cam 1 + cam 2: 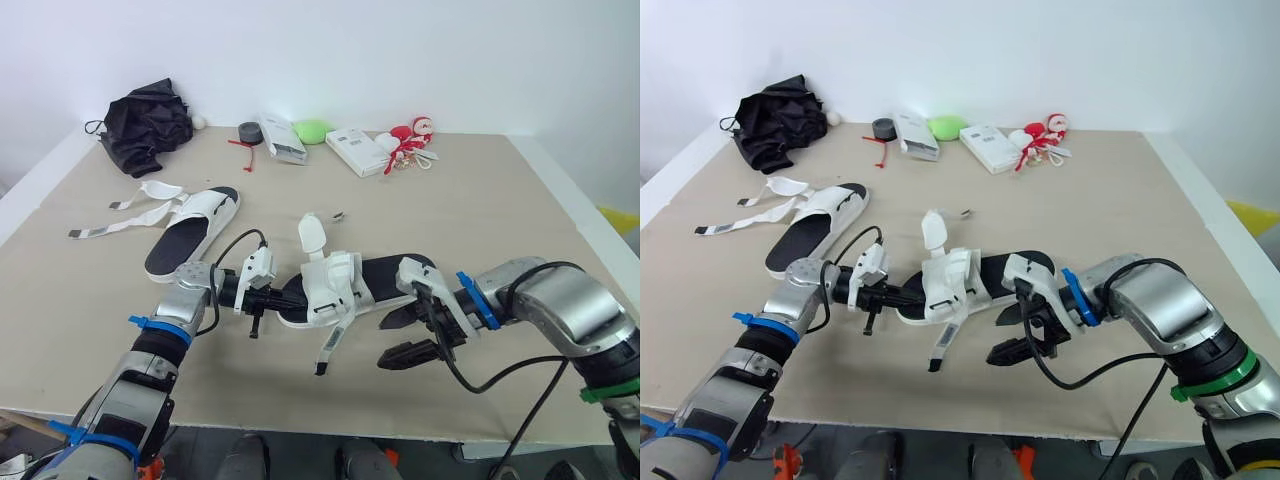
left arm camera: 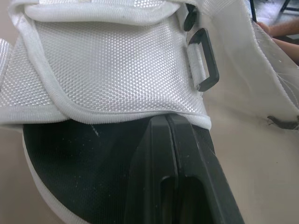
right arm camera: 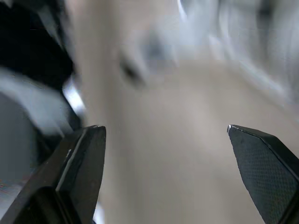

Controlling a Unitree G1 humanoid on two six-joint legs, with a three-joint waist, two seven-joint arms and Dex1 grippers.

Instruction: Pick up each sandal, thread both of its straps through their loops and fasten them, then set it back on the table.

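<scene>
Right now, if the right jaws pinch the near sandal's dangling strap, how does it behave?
The dangling strap likely flops: it hangs limp below the near sandal. Probably light: thin flat webbing. The upper strap stands up unsupported, so expect some spring.

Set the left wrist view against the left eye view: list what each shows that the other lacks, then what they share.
Left wrist view adds: the strap's mesh weave, a black rectangular loop, and the left fingers pressed together under the strap. Left eye view adds: the second sandal with loose straps, the right gripper open beside the near sandal, a black bundle and small clutter at the table's far edge. Shared: the near sandal's white strap and black footbed, with the left gripper at one end.
</scene>
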